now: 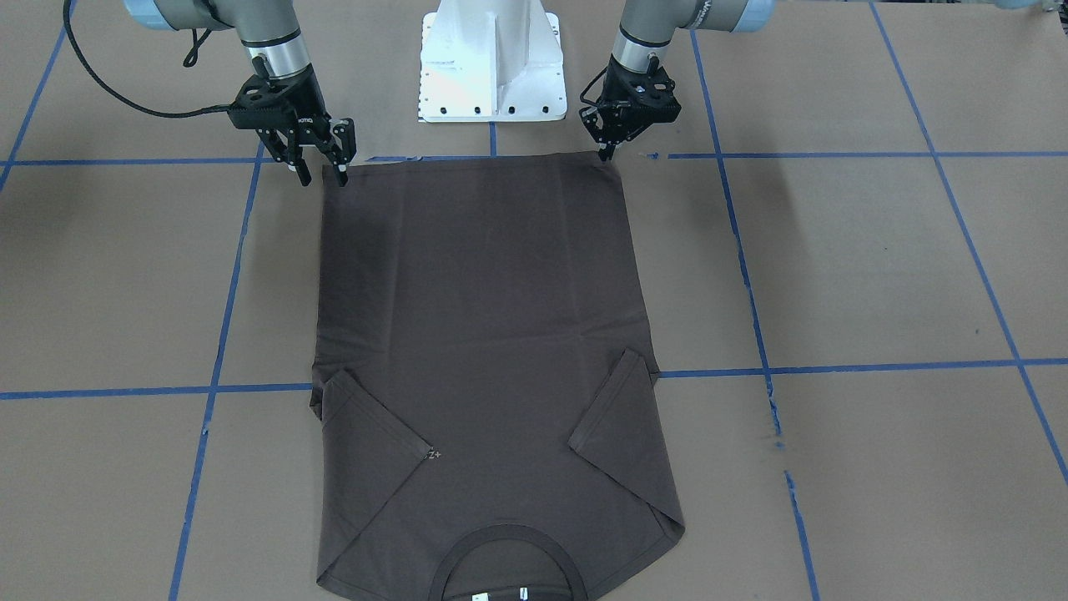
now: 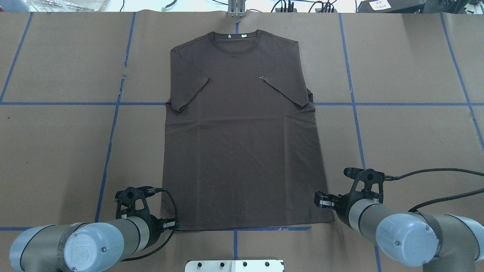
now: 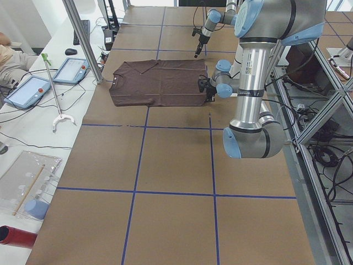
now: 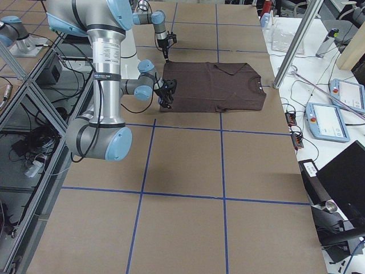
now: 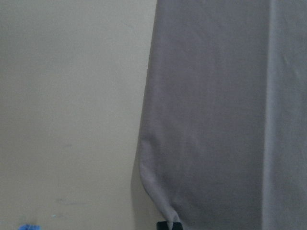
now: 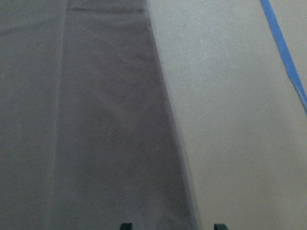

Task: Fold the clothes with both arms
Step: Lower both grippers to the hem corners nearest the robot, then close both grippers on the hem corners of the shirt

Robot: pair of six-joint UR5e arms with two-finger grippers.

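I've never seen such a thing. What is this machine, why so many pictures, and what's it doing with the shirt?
It is a robot: two jointed arms on a white base, each ending in a two-finger gripper. Six cameras show one moment: one faces the robot, one looks over its shoulders, two stand at either end, one rides each wrist. On the brown table lies a dark T-shirt, flat, sleeves folded in, collar away from the robot. The left gripper looks shut, pinching one hem corner; the right gripper is open at the other, holding nothing yet.
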